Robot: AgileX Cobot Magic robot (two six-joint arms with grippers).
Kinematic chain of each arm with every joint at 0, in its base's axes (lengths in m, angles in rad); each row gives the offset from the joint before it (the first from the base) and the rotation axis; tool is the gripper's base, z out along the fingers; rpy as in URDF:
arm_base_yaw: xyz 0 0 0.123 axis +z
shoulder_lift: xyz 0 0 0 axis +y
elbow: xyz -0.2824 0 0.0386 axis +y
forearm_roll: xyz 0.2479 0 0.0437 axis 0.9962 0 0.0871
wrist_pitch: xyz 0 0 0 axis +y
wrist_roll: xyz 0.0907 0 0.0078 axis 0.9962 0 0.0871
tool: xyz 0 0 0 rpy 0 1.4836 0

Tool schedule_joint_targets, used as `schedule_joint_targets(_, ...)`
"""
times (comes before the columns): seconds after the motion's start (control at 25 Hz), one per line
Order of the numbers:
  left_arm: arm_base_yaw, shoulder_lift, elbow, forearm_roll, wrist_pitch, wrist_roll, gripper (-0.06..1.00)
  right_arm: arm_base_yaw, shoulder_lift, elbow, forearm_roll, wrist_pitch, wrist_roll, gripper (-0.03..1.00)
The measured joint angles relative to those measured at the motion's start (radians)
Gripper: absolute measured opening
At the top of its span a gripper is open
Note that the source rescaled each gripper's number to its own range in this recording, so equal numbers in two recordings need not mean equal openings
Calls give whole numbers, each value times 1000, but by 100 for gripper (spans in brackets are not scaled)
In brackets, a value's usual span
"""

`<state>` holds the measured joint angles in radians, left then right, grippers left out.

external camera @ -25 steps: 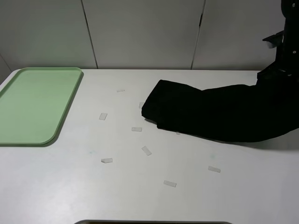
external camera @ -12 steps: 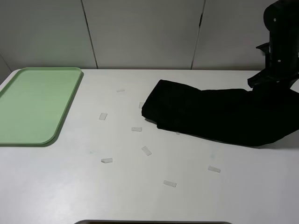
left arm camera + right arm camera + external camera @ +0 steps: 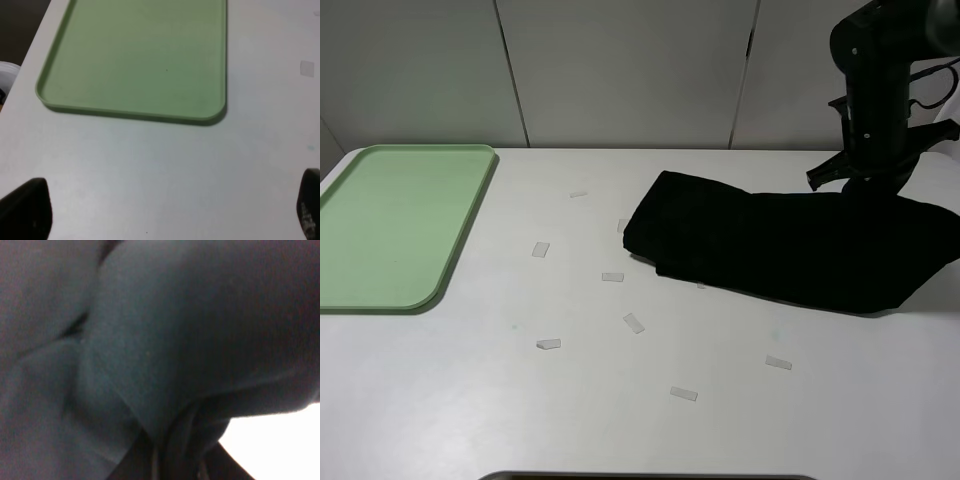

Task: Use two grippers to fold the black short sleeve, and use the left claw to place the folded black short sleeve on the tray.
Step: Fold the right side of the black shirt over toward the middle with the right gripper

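Right arm has swung inward, bringing the trailing end of the black short sleeve (image 3: 780,250) back with it.

The garment lies in a long bunched band right of centre on the worktop (image 3: 620,420), well apart from the tray (image 3: 400,220) at the far left. With nothing pinning the free end, the pull could drag the whole bundle and leave a crooked fold, or the thin gather could slip out. The right claw (image 3: 858,183) is pinched nearly closed on black fabric. The left claw (image 3: 167,207) is spread wide and holds nothing, above bare worktop near the tray.
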<state>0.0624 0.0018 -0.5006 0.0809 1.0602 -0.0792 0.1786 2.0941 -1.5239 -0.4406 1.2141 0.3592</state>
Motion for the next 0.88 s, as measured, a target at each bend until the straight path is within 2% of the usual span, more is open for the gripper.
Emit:
schedule_joint_targets(0.32, 0, -2, 1, 0, 0, 0, 98, 71, 29, 0, 55, -24, 64, 9)
schedule_joint_targets(0.64, 0, -2, 1, 0, 0, 0, 98, 107, 29, 0, 178, -85, 70, 10)
schedule_joint_targets(0.68, 0, -2, 1, 0, 0, 0, 98, 110, 29, 0, 188, -94, 70, 13)
schedule_joint_targets(0.76, 0, -2, 1, 0, 0, 0, 98, 115, 29, 0, 212, -108, 72, 27)
schedule_joint_targets(0.88, 0, -2, 1, 0, 0, 0, 98, 124, 29, 0, 264, -119, 80, 67)
